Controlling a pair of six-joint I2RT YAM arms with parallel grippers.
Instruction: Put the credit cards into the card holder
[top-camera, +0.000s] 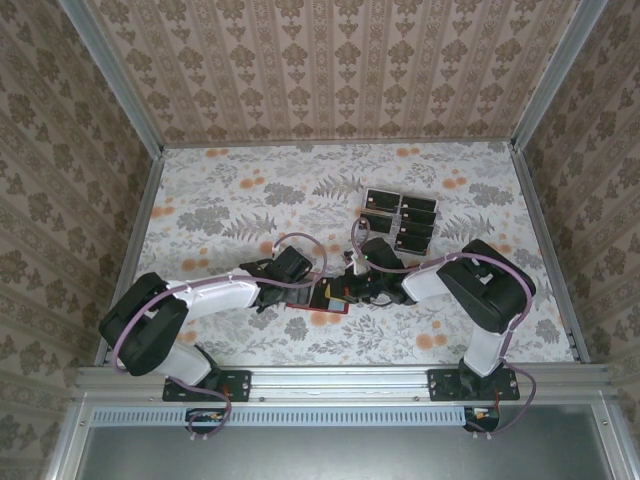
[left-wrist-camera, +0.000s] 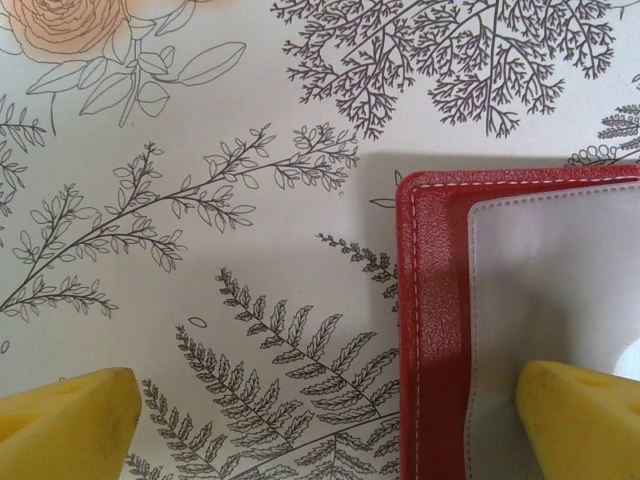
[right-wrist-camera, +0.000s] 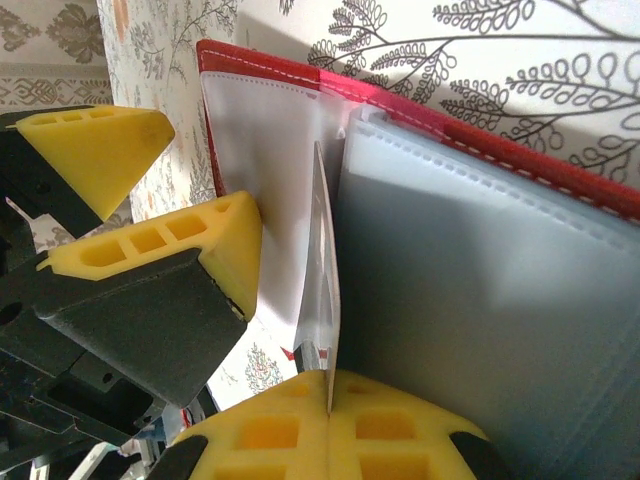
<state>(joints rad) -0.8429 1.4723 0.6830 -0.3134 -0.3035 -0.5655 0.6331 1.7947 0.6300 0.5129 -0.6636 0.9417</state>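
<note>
"Yellow fingertips (left-wrist-camera: 70, 425) of the left jaws sit in the bottom corners of the wrist view. How wide are they?"

"Spread fully, holding nothing. One tip is over the bare desk (left-wrist-camera: 200, 250), the other over the pale inner pocket of the wallet (left-wrist-camera: 435, 300)."

"And the wallet itself?"

"It's lying open on the flowered desk, between the two arms and towards the near edge."

"Right jaws?"

"Pinched shut on one card (right-wrist-camera: 325, 300), seen edge-on. Its far end stands at the fold between the wallet's clear pockets."

"The other cards (top-camera: 401, 217)?"

"They're clustered flat farther back, to the right of the wallet and apart from it."
</note>
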